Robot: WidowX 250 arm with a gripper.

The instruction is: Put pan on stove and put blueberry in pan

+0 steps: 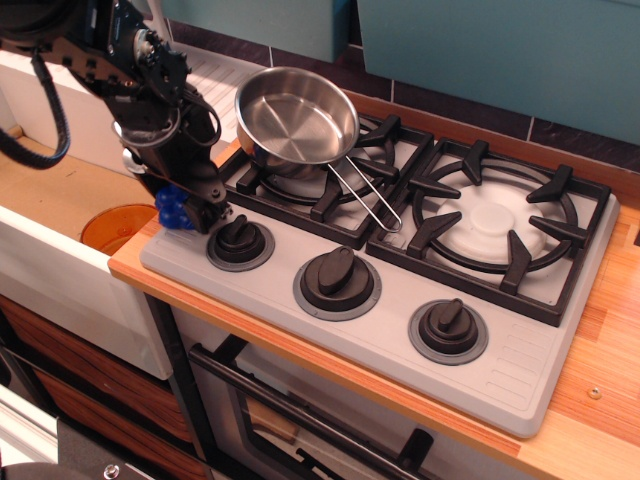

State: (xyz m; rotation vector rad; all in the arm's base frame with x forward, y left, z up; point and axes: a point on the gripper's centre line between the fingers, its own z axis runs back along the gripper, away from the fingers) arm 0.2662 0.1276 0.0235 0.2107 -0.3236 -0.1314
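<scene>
Where the white sink basin [60,270] falls away at the far left, one translucent orange dish [115,225] lies at its bottom, partly cut off by the counter edge. Just right of it, one black gripper [197,212] hangs over the front left corner of the stove [400,330], its fingers pinched on the blueberry [170,206], a single cluster of glossy deep-blue balls that shows at the gripper's left side, above the stove corner. Whether the cluster is touching the stove surface cannot be told. One black cable [40,110] loops off the arm toward the upper left.

The stove is one light grey cooktop set on a wooden counter [600,400]. It carries two black grates: the left grate [330,195] and the right grate [500,230], each over one white burner disc. Along its front run three black knobs on grey rings: the left knob [240,240] just beside the gripper's tip, the middle knob [337,280], and the right knob [448,328].

One pan [297,115], round and shiny steel, sits on the left grate, toward its back left part, with nothing inside it. Its single wire-loop handle [368,198] runs forward and to the right, ending near the gap between the two grates. The right grate bears nothing.

Behind the stove stands a teal wall panel [500,50].
</scene>
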